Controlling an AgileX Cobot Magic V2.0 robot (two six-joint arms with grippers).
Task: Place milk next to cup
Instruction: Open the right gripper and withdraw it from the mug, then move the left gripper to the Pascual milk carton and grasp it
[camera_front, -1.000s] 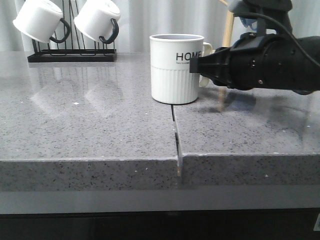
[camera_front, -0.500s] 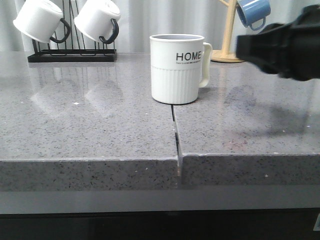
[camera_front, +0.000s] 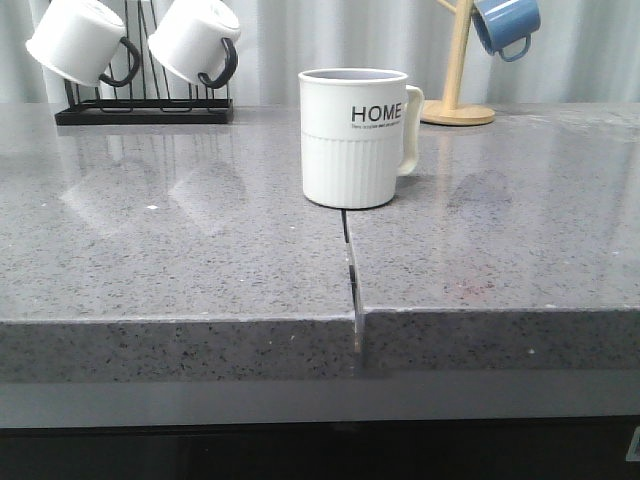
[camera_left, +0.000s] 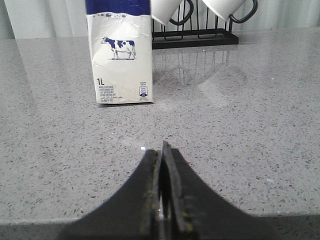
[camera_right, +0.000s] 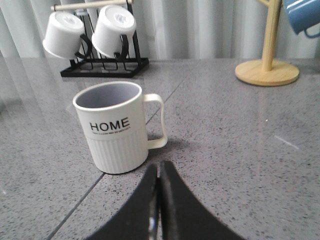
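The cup (camera_front: 352, 137), a white ribbed mug lettered "HOME" with a cream handle, stands upright in the middle of the grey counter; it also shows in the right wrist view (camera_right: 116, 127). The milk (camera_left: 120, 52), a white carton with a cow picture and a blue top, stands upright on the counter in the left wrist view only, out of the front view. My left gripper (camera_left: 163, 146) is shut and empty, some way short of the carton. My right gripper (camera_right: 159, 165) is shut and empty, well away from the cup. Neither arm shows in the front view.
A black rack (camera_front: 145, 105) with two hanging white black-handled mugs stands at the back left. A wooden mug tree (camera_front: 458, 80) with a blue mug (camera_front: 506, 25) stands at the back right. A seam (camera_front: 353, 280) runs down the counter from the cup to the front edge.
My right arm, which was in front of the cup's handle a second ago, has pulled away to the right and left the front view. The cup has not moved.
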